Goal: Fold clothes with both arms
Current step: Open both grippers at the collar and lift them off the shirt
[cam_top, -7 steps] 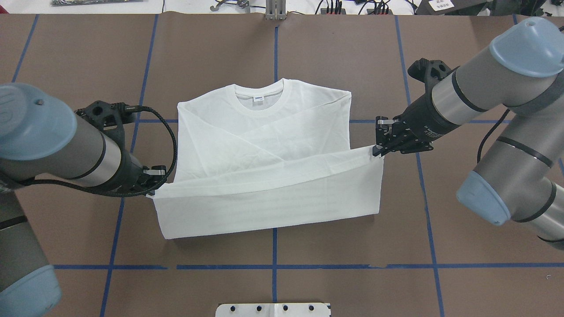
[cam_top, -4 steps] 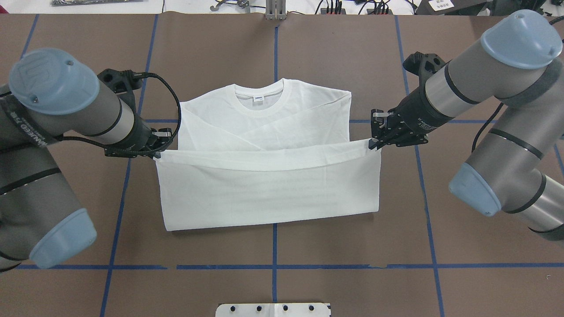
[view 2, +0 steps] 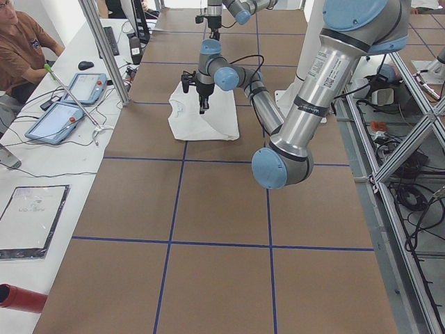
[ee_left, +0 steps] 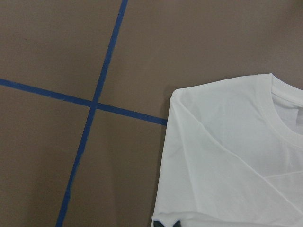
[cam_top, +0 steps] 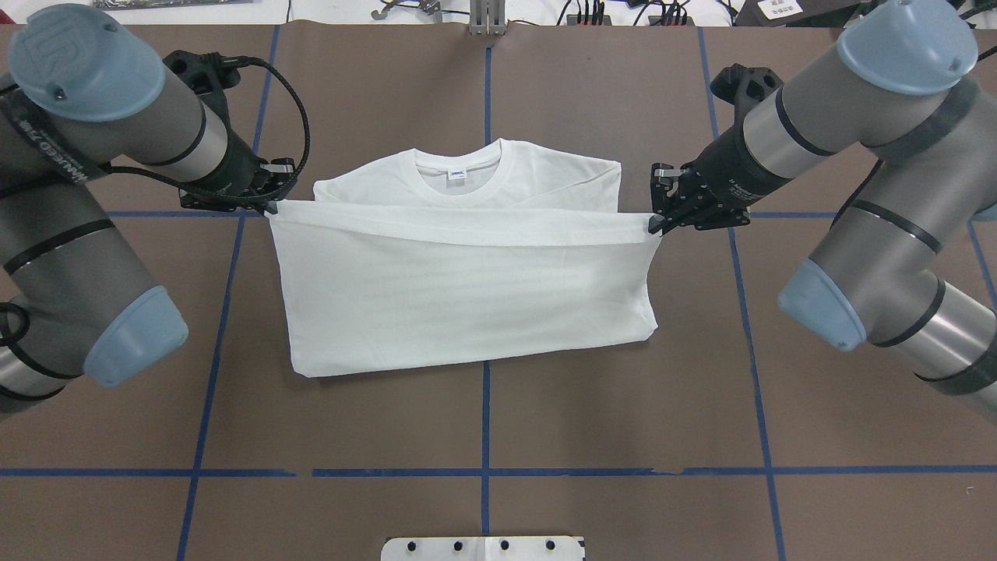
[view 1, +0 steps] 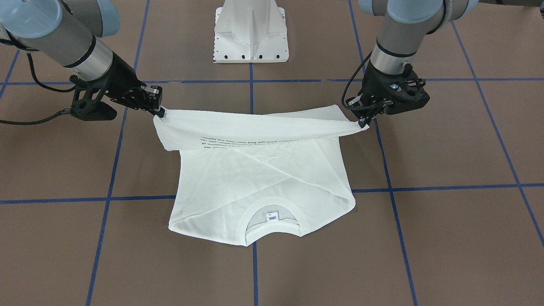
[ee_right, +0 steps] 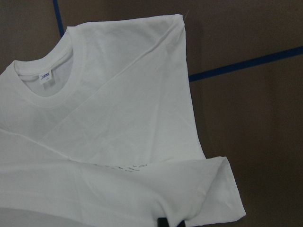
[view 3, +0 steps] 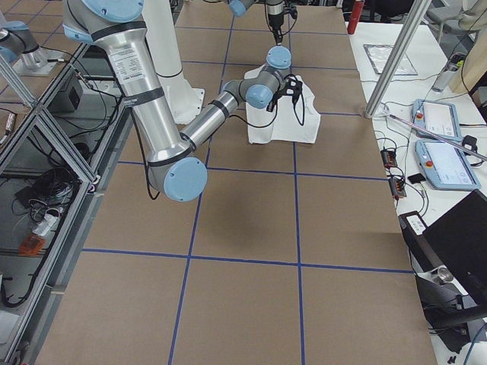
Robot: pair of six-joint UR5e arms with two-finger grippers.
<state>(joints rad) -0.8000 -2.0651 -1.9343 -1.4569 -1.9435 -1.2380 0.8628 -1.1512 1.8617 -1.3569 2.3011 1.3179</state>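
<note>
The clothes, one white long-sleeved shirt [cam_top: 459,288], lie on the brown table with the sleeves folded across the chest. The ribbed collar [cam_top: 457,167] with its label is at the far side. My left gripper [cam_top: 269,207] is shut on the left corner of the lower hem. My right gripper [cam_top: 653,226] is shut on the right corner. Between them the hem is stretched taut and held above the chest, just short of the collar. In the front-facing view the left gripper [view 1: 364,123] and right gripper [view 1: 160,112] hold the raised edge, with black printed text [view 1: 225,142] showing under it.
The white pedestal base [view 1: 250,32] stands at the robot's side of the table. Blue tape lines [cam_top: 484,421] cross the brown surface. In the exterior left view a person [view 2: 21,49] sits at a side table with tablets [view 2: 66,104].
Both grippers have carried the shirt's lower hem away from the robot toward the collar, the left arm catching up with the right. The folded-over layer now covers most of the chest.
</note>
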